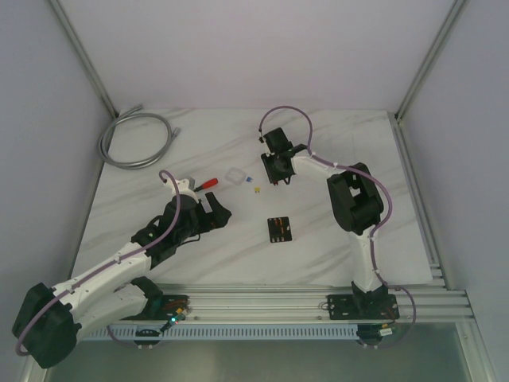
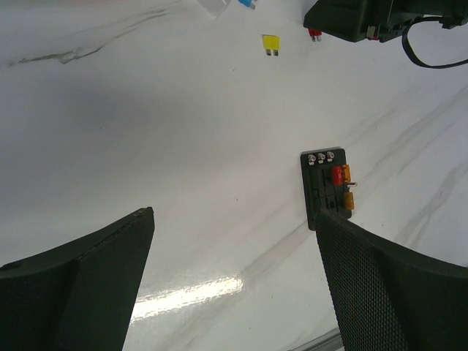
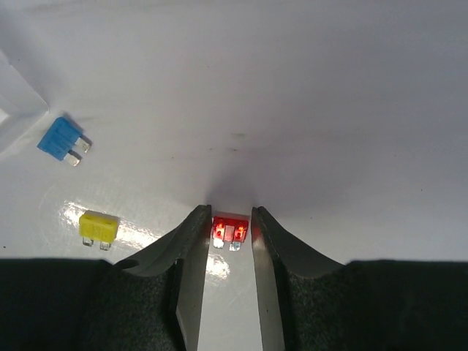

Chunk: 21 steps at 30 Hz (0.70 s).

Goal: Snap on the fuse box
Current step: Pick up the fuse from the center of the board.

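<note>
The fuse box [image 1: 278, 229] is a small black square lying flat on the marble table, mid-front, with red and orange fuses in it. In the left wrist view the fuse box [image 2: 327, 186] sits just beyond my right-hand finger. My left gripper [image 1: 215, 212] [image 2: 234, 213] hovers wide open left of it, with only bare table between its fingers. My right gripper [image 1: 275, 180] [image 3: 231, 213] points down at the table behind the box, its fingertips part open on either side of a small red fuse [image 3: 230, 227] that rests on the surface.
A yellow fuse [image 3: 99, 227] and a blue fuse [image 3: 61, 137] lie loose left of the right gripper. A clear square cover [image 1: 234, 176] and a red-handled tool [image 1: 208, 182] lie behind the left gripper. A coiled grey cable [image 1: 135, 139] sits at the back left.
</note>
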{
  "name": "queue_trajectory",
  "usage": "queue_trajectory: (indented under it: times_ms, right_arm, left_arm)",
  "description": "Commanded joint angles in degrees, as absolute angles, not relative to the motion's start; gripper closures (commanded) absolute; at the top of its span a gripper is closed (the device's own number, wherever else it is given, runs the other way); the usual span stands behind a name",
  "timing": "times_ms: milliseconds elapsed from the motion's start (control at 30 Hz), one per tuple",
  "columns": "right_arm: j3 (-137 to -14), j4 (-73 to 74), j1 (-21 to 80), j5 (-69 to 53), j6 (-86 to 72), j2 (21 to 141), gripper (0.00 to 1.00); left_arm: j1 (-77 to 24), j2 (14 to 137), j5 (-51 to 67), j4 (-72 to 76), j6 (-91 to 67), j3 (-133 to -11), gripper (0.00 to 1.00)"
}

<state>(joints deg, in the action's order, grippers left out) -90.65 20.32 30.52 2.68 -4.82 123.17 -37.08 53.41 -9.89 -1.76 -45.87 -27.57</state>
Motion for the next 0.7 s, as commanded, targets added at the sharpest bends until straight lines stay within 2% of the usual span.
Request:
queue_trajectory:
  times_ms: [0,433,667]
  right_arm:
    - [-89.78,26.37,30.76,4.43,-7.01,126.95,0.65]
    - [-89.82,29.75,30.93,4.82,-11.05,125.62,0.62]
    - [-89.83,30.55,31.02,4.86,-11.88,126.31,0.69]
  left_arm:
    - [-36.74,52.43,-9.38,-2.72,-46.21,-28.42,0.00]
    - [-36.74,52.31,-9.14,-2.66,-46.49,-28.31,0.00]
    - [-36.74,52.23,-9.16,-2.60,-46.58,-28.34,0.00]
